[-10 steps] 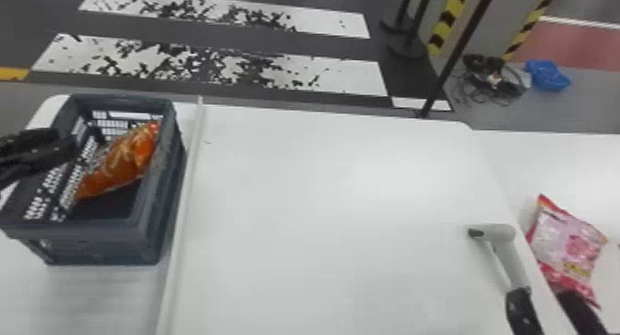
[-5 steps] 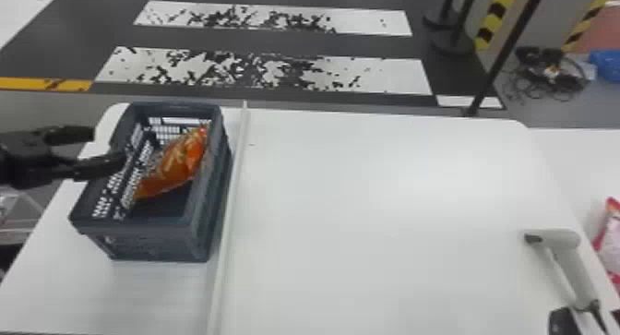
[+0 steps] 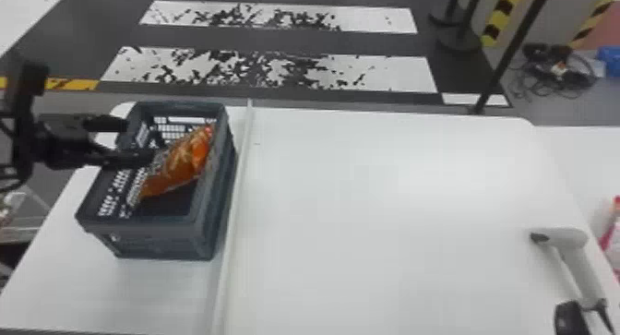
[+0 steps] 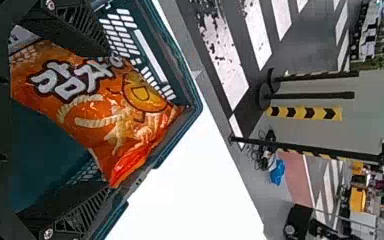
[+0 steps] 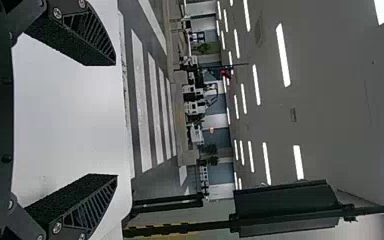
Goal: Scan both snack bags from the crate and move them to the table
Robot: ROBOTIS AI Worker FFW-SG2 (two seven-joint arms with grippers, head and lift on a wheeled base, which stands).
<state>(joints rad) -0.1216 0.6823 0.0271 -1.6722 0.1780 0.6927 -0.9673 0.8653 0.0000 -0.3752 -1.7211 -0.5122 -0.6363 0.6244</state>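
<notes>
The glossy, crinkled orange snack bag [image 3: 177,165] slants inside the crate [image 3: 152,230], close before my left hand [image 3: 140,140], whose two ribbed black fingers stand wide apart; stiff dark plastic walls, pierced like lattice, surround the bag

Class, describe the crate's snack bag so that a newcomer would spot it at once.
Find the white table, then the dark crate on its left part. Inside, a shiny bag lies slantwise. It is bright orange with white lettering, unlike the dull crate around it or the pale scanner farther right.
</notes>
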